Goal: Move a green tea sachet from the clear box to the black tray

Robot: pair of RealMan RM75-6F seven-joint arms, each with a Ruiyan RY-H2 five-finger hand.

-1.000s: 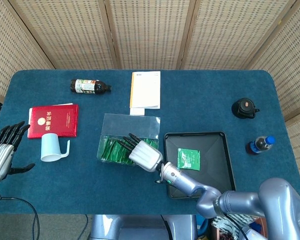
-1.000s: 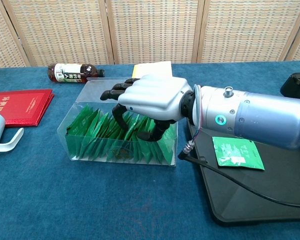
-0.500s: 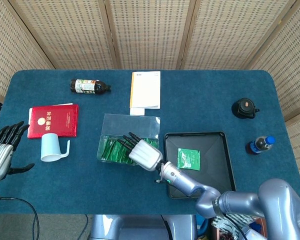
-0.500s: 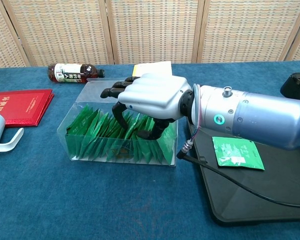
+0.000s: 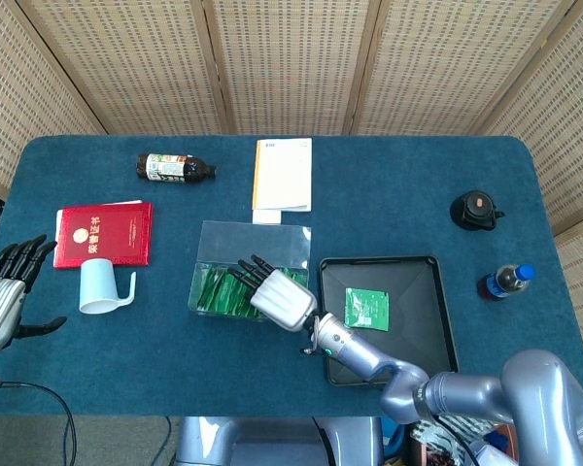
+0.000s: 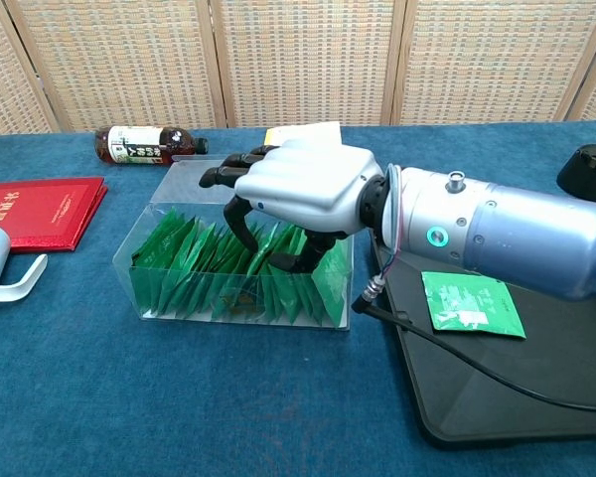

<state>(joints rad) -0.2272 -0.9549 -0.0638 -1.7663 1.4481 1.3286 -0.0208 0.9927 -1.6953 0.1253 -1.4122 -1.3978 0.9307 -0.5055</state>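
Now over the clear box (image 6: 179,260), centre of the chest view: right hand (image 6: 303,189) poised palm down above the row of green tea sachets (image 6: 228,270), dark fingers (image 6: 240,221) curled downward and spread apart, tips dipping in among the sachet tops. Cannot tell whether a sachet is pinched; nothing lifted clear of the row. Sachets standing on edge, packed side by side inside the box.

Right of the box, just beside it: black tray (image 5: 428,330), with one green sachet (image 5: 367,309) lying flat inside, left of its middle.

Far lower left of the head view: left hand (image 5: 2,296) at the edge of the tabletop (image 5: 389,209), fingers apart, holding nothing.

Elsewhere in the head view: white cup (image 5: 102,286) and red booklet (image 5: 104,234) at left, brown bottle (image 5: 173,167) lying at upper left, white pamphlet (image 5: 283,174) above the box, black lidded pot (image 5: 476,210) and blue-capped bottle (image 5: 506,281) at right.
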